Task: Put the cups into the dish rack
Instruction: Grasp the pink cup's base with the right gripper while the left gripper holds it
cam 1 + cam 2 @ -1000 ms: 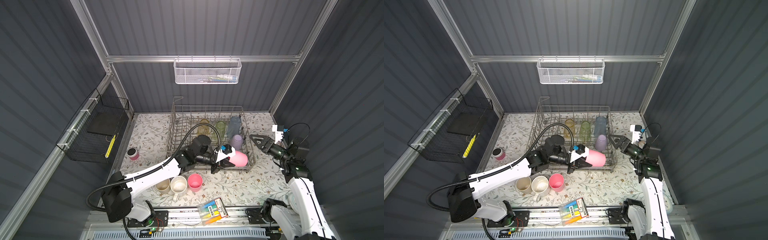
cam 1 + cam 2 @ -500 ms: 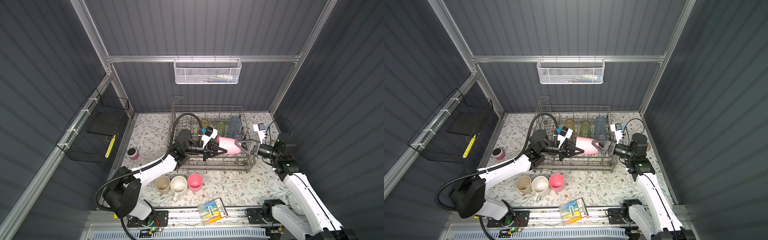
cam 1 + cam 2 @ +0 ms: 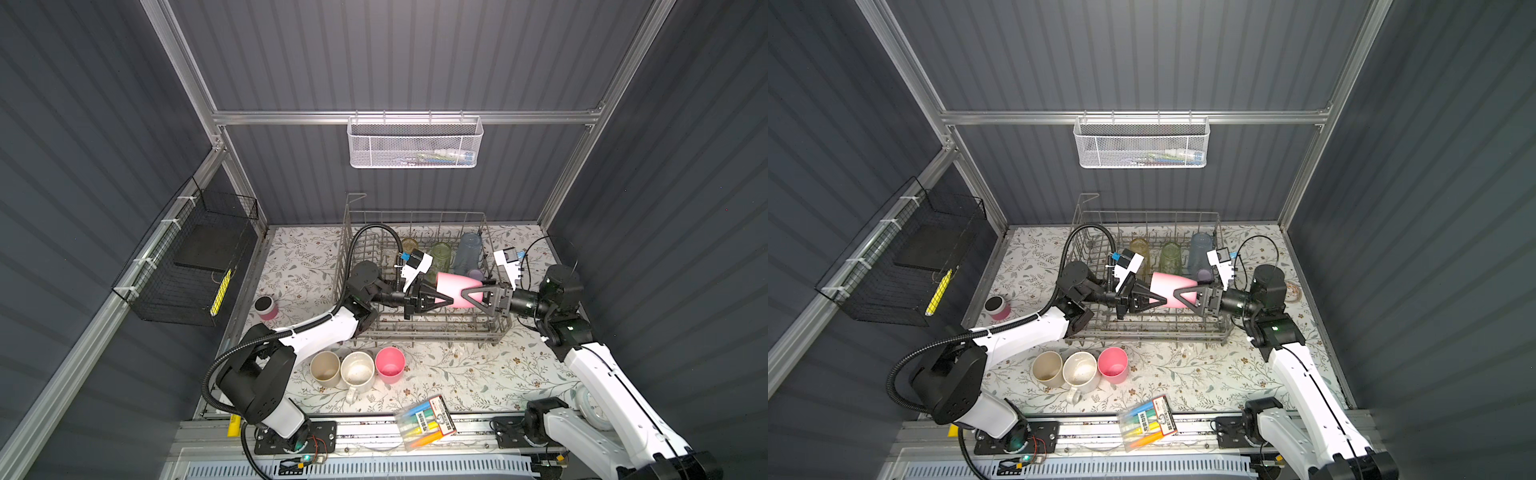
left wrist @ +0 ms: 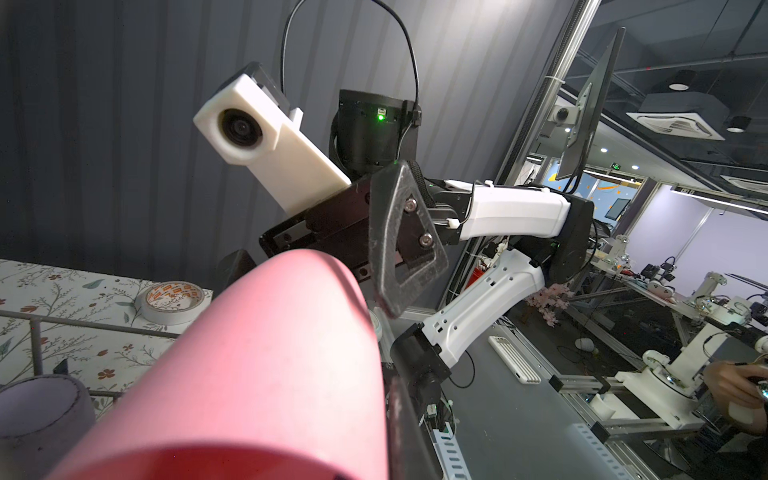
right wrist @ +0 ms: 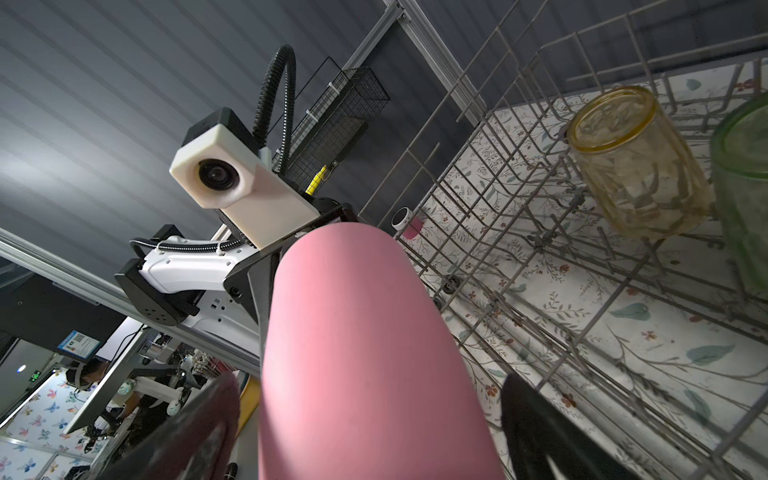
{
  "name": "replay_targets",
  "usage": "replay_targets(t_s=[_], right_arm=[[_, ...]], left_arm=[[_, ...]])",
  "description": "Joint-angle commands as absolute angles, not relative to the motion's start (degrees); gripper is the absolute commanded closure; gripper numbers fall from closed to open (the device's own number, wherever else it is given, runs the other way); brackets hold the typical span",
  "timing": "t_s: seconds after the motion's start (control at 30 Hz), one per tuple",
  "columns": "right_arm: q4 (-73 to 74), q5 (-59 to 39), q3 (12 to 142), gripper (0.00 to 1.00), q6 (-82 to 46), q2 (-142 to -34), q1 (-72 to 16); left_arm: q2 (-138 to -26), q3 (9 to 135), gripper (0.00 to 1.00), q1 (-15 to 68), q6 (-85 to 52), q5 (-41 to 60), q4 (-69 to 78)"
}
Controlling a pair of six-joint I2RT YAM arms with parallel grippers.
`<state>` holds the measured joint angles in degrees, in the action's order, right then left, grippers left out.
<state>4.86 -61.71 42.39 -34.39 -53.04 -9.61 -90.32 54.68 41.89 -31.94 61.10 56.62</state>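
Note:
A pink tumbler (image 3: 457, 286) (image 3: 1173, 286) hangs on its side above the grey wire dish rack (image 3: 415, 214). My left gripper (image 3: 444, 291) is shut on its left end. My right gripper (image 3: 470, 287) has come in from the right and stands open. In the right wrist view its fingers (image 5: 195, 424) flank the tumbler (image 5: 357, 332) with a gap on each side. In the rack stand an amber glass (image 3: 409, 243), a green glass (image 3: 440, 253), a blue tumbler (image 3: 469, 249) and a lilac tumbler (image 3: 476, 274). A beige tumbler (image 3: 325, 368), a cream mug (image 3: 357, 370) and a second pink tumbler (image 3: 390, 363) stand on the table in front.
A short pink pot with a black top (image 3: 266, 307) sits left of the rack. A marker pack (image 3: 426, 422) lies at the front edge. A white mesh basket (image 3: 413, 143) hangs on the back wall and a black wire basket (image 3: 195, 257) on the left wall. A tape roll (image 3: 1293, 289) lies right of the rack.
My left gripper has lifted the pink tumbler up and back over the rack. My right gripper has swung in from the right, and its open fingers now straddle the tumbler's far end.

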Motion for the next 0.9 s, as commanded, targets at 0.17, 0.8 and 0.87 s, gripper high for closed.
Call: replay_targets(t_s=[0.17, 0.8, 0.87], right_arm=[[5.2, -63.1, 45.5, 0.09, -32.6, -55.3, -11.9], [3.4, -61.9, 46.6, 0.23, -31.0, -56.0, -14.2], [4.9, -61.9, 46.5, 0.27, -31.9, -56.0, -14.2]], left_arm=[[-91.0, 54.7, 1.00, 41.5, -33.6, 62.8, 60.1], [-91.0, 53.5, 1.00, 41.0, -35.6, 63.4, 63.2], [-90.7, 53.3, 1.00, 41.0, -35.4, 63.5, 63.1]])
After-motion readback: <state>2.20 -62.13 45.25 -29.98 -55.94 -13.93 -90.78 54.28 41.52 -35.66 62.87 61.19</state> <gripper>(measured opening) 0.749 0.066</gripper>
